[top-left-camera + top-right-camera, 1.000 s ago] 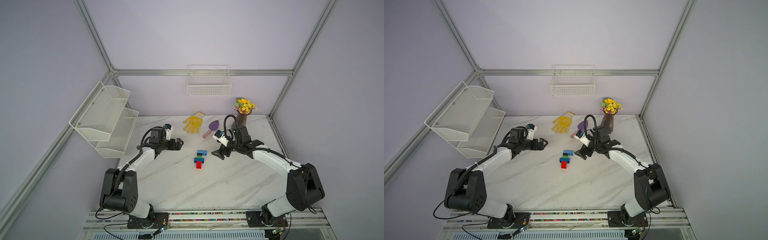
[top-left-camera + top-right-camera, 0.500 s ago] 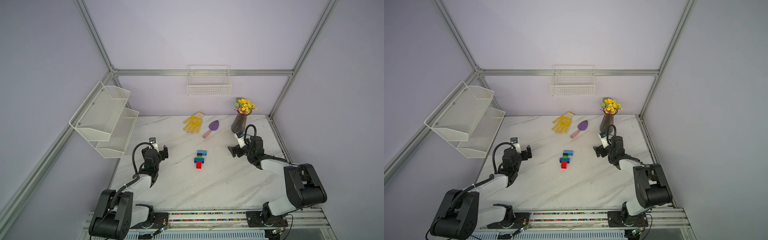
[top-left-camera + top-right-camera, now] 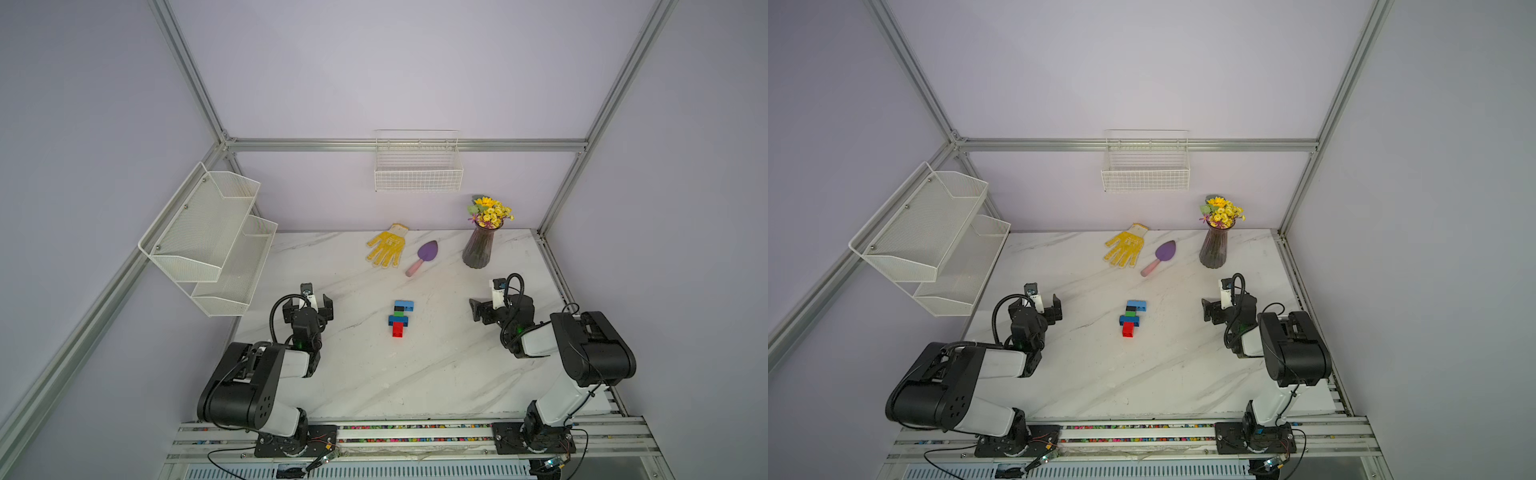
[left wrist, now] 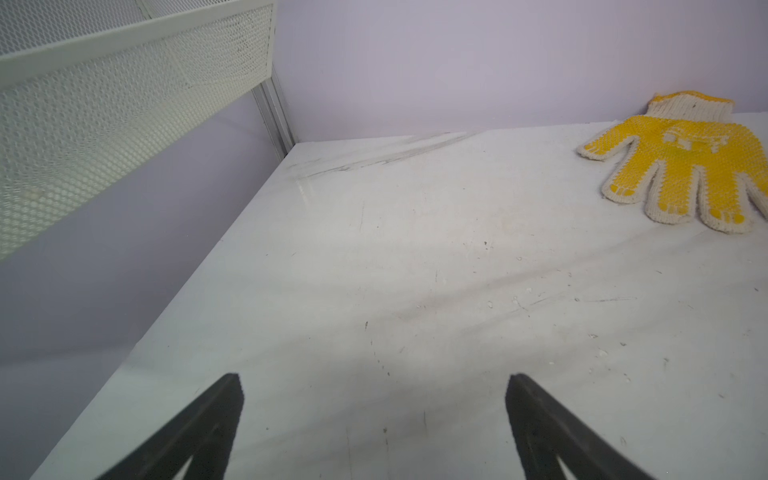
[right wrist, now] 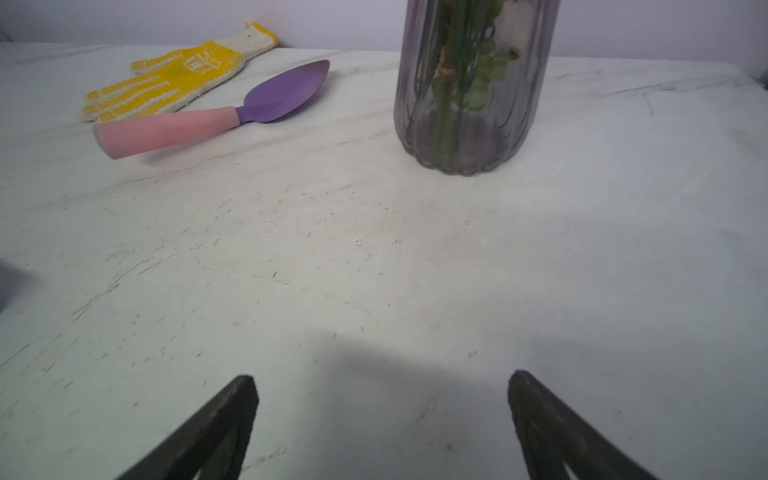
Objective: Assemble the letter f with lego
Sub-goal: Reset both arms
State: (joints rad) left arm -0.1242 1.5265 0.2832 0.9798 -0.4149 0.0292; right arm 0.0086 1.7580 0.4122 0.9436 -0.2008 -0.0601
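red/green/black/blue plastic lego letter f [image 3: 400, 318]: joined, flat on white marble table [image 3: 436, 374] | left gripper [image 4: 374, 376]: jaws spread, empty, well left of f | right gripper [image 5: 380, 374]: jaws spread, empty, well right of f

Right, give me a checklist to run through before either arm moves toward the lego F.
1. The left pincer is open with nothing between the jaws: ok.
2. The right pincer is open with nothing between the jaws: ok.
3. The letter f lies flat on the table, between the two arms and touched by neither: ok.
4. The letter f is pressed fully together at every joint: cannot tell, it is too small in both top views.
5. The trowel, glove and vase sit at the back, apart from the letter f: ok.
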